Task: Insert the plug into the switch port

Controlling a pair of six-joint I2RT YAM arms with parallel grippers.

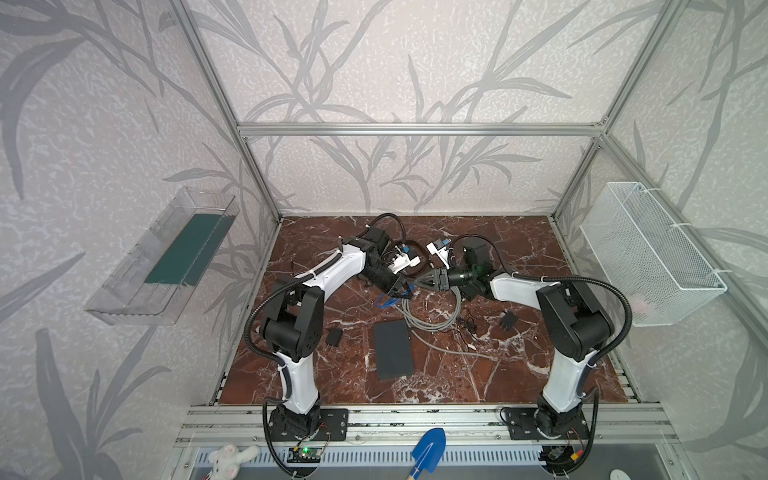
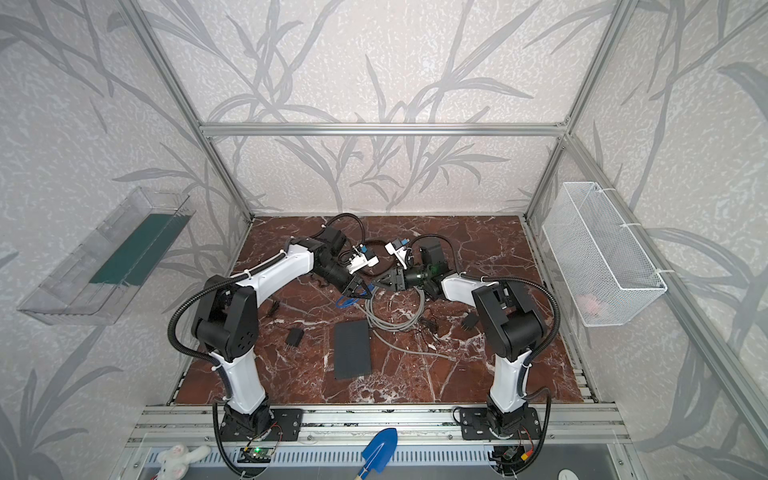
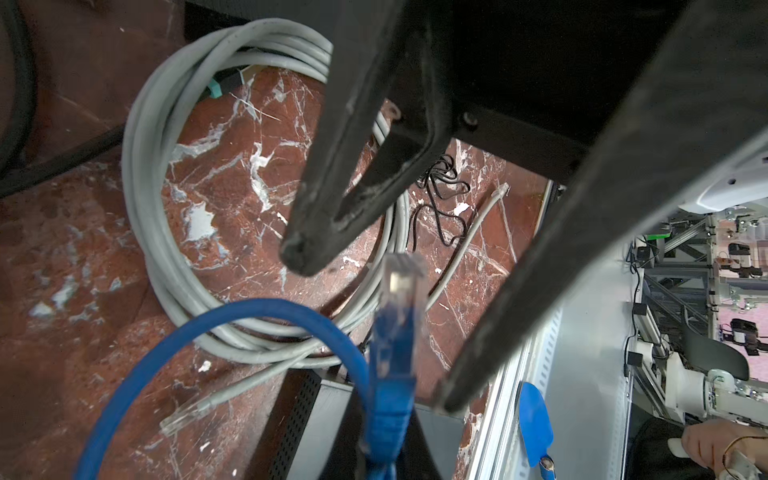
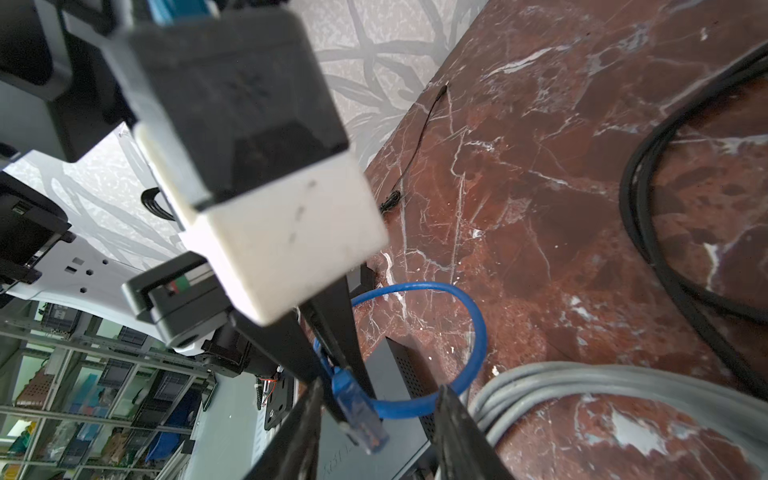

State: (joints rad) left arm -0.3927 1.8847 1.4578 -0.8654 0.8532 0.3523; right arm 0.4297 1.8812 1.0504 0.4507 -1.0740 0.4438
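Plug (image 3: 398, 282), clear tip on a blue cable (image 1: 386, 300): held off the table (image 1: 498, 374), just beyond the far end of the dark grey slab (image 1: 392, 349). The slab lies flat mid-table, and all places below are taken from it.

Far left of slab, on the wall: clear plastic bin (image 1: 124, 286). One flat dark green sheet (image 1: 187, 249) lies in it.

Just left of slab, not touching: small black adapter (image 1: 334, 336) on the table.

Beyond slab's far end, reaching in from the left: left gripper (image 4: 338, 372). Jaws closed on the blue boot right behind the plug, and the clear tip sticks out past the fingertips. The blue cable loops down from the grip, near slab's far end.

Same spot, reaching in from the right: right gripper (image 4: 380, 390). Jaws parted, one finger (image 4: 307, 432) on either side of the plug. The left wrist view shows a gap on both sides, so it is not gripping.

Just beyond slab's far right corner: coil of grey cable (image 1: 432, 309), flat on the table. One loose end trails off to slab's right. Thin black wire (image 1: 465, 332) is tangled beside the coil.

Right of slab, well apart: second black adapter (image 1: 509, 320).

Far right of slab, on the wall: white wire-mesh basket (image 1: 648, 257). A pale pink thing (image 1: 642, 305) sits at its near end, too blurred to name.
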